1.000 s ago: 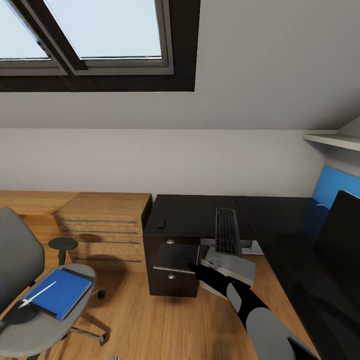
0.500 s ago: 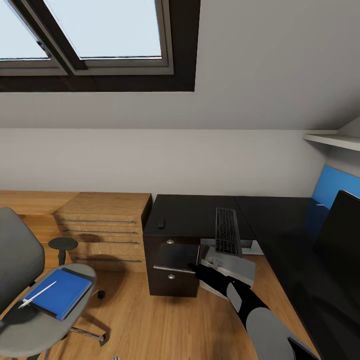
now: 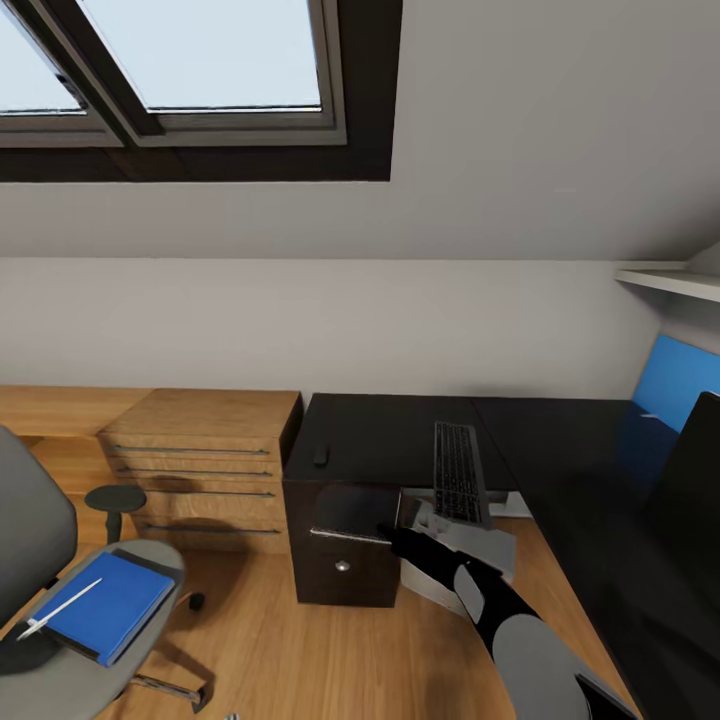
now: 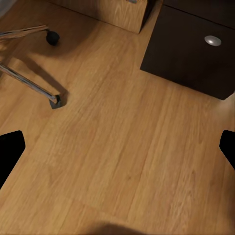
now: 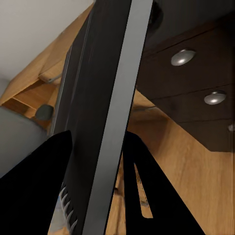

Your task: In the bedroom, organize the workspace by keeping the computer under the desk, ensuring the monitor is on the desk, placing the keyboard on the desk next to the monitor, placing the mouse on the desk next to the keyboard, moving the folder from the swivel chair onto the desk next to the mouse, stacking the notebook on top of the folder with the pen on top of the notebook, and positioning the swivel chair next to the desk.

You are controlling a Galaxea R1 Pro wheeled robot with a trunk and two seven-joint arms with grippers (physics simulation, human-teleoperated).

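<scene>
While the right gripper (image 3: 392,537) clamped the near edge of the notebook (image 3: 470,540) beside the desk (image 3: 560,450) drawer unit, the keyboard (image 3: 459,485) rested on the desk above it; the left gripper (image 4: 117,147) hung open over bare floor (image 4: 117,161), well apart from the swivel chair (image 3: 60,620) holding the folder (image 3: 100,605)

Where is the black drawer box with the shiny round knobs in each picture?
Head view: the drawer unit stands low in the middle, under the desk's left end, beside the light-wood chest.
Left wrist view: its dark front rises beyond the wood floor, showing one knob.
Right wrist view: its front sits behind a dark panel, showing more knobs.
Shared landmark: the round silver knobs.
</scene>
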